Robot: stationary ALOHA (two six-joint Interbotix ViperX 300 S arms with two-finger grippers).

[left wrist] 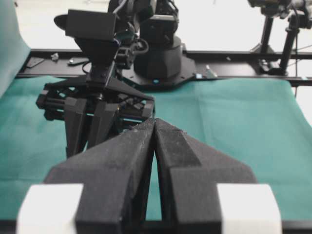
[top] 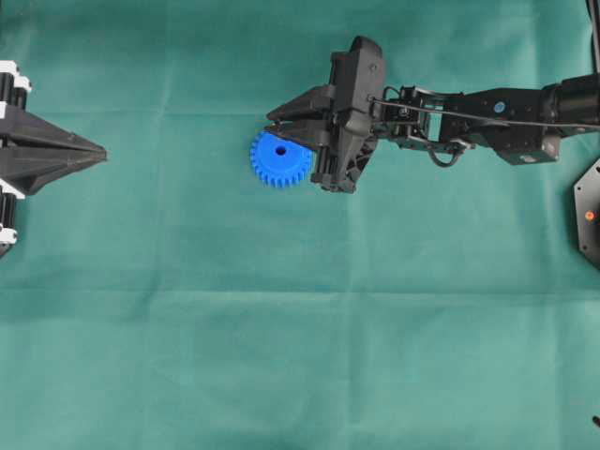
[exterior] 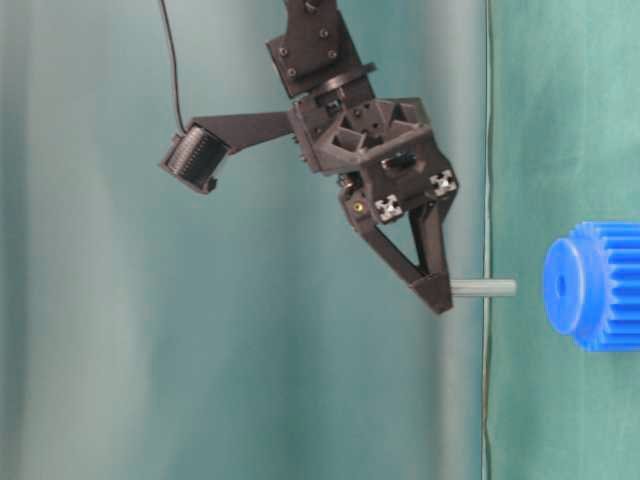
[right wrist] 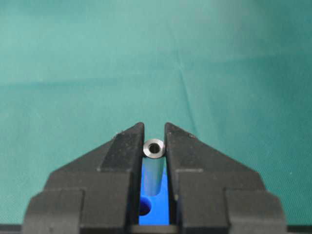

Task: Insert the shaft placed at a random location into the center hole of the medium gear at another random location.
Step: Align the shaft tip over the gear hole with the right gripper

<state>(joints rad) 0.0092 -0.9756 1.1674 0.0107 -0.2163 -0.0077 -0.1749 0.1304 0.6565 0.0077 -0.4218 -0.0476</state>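
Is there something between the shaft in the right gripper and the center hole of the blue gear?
Nothing visible. The shaft, held in the right gripper, points toward the medium gear, and only bare green cloth shows behind the gap before the center hole.

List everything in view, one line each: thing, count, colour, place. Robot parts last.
gear: one, bright blue, flat on the cloth, upper middle of the overhead view, partly under the right gripper
centre hole: one, dark, middle of the gear
shaft: one, silver-grey, clamped between the right gripper's fingertips, its free end pointing at the gear but short of it
cloth: one, green, covering the table
left gripper: one, black, left edge, shut on nothing
right gripper: one, black, above the gear, holding the shaft
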